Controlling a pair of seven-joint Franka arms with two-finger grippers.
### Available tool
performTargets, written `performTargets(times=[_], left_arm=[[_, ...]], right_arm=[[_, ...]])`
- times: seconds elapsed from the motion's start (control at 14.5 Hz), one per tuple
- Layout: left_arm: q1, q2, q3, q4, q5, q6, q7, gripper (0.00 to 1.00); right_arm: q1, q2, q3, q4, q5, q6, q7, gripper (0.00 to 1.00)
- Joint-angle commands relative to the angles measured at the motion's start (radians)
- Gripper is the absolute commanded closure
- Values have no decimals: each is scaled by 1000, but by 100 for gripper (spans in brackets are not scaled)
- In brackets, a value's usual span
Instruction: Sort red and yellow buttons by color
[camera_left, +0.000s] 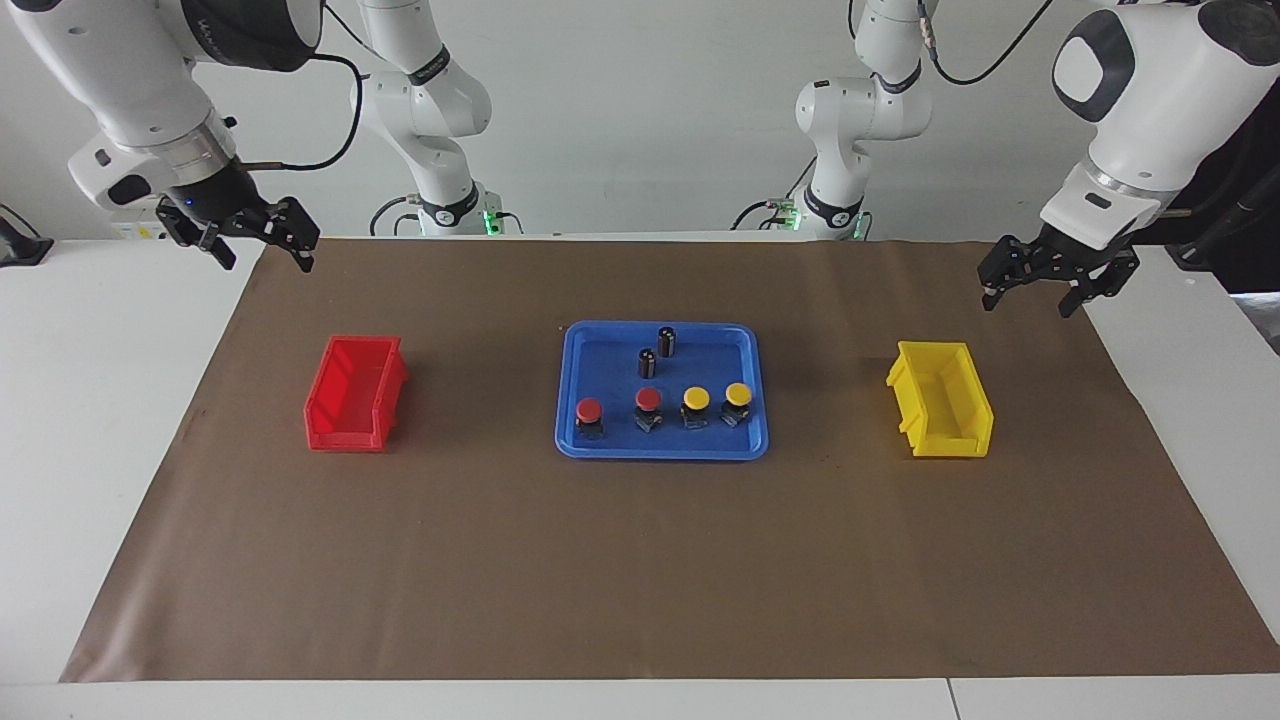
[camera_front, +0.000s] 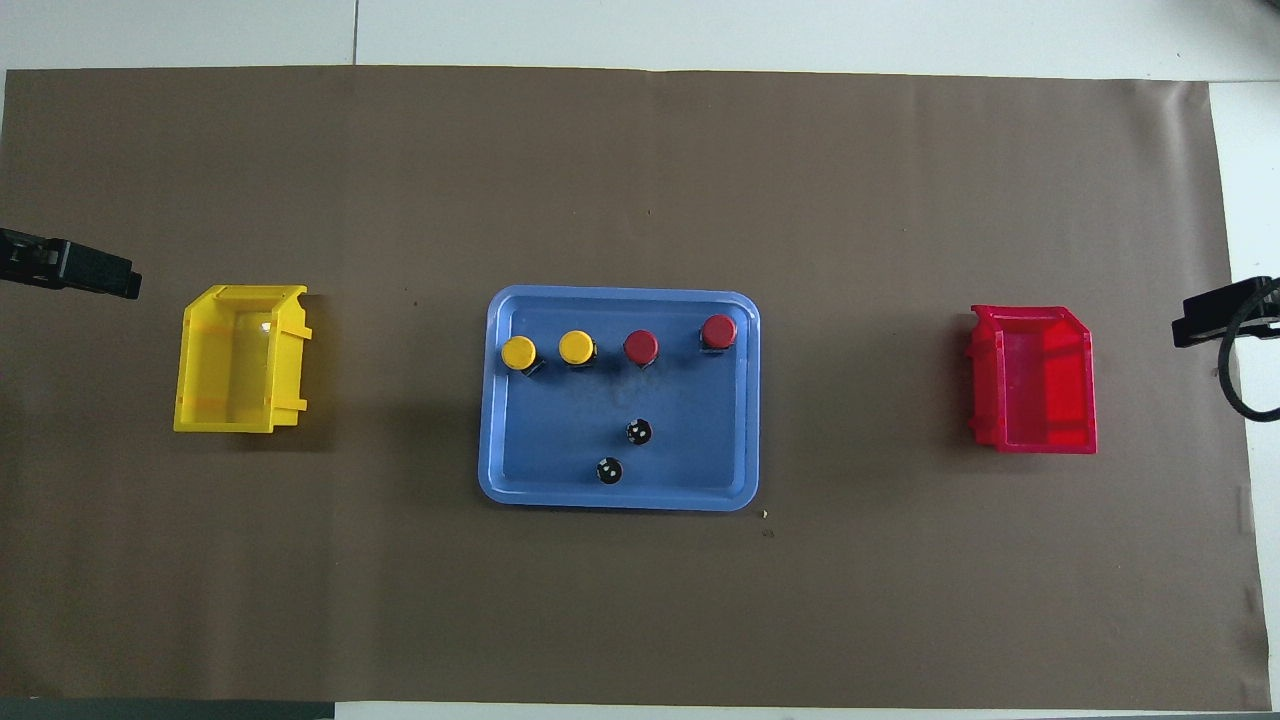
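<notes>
Red and yellow buttons (camera_left: 662, 408) sit in your blue tray (camera_left: 580, 345), and your left gripper (camera_left: 1045, 290) and right gripper (camera_left: 262, 245) both wait up high with fingers spread.

Blue tray (camera_left: 570, 385) holds two red-capped buttons (camera_left: 589, 411) (camera_left: 648, 400), two yellow-capped buttons (camera_left: 696, 399) (camera_left: 738, 394), two dark cylinders (camera_left: 666, 342) (camera_left: 647, 363). Red bin (camera_left: 352, 394), yellow bin (camera_left: 940, 400), brown paper mat (camera_left: 640, 570), white table (camera_left: 90, 400).

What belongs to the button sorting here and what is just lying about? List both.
Part of the job:
red buttons in the blue tray
yellow buttons in the same tray
red bin
yellow bin
left gripper and right gripper, both waiting, open

Just lying about:
two dark cylinders in the tray
brown paper
</notes>
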Motion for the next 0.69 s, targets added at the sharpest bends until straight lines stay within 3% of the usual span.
performTargets(times=[0.0,0.48,0.62], left_arm=[[-1,-18,0,-25,17,15,11,0],[-6,-19,0,-29,17,13,5,0],[-6,-19,0,-29,17,9,7,0]], right_arm=[[0,-2,0,1,-4,2,-13,0],[7,-6,2,-16,-7,19,-32,0],[54,3,15,-1,-9,39,-33,0]])
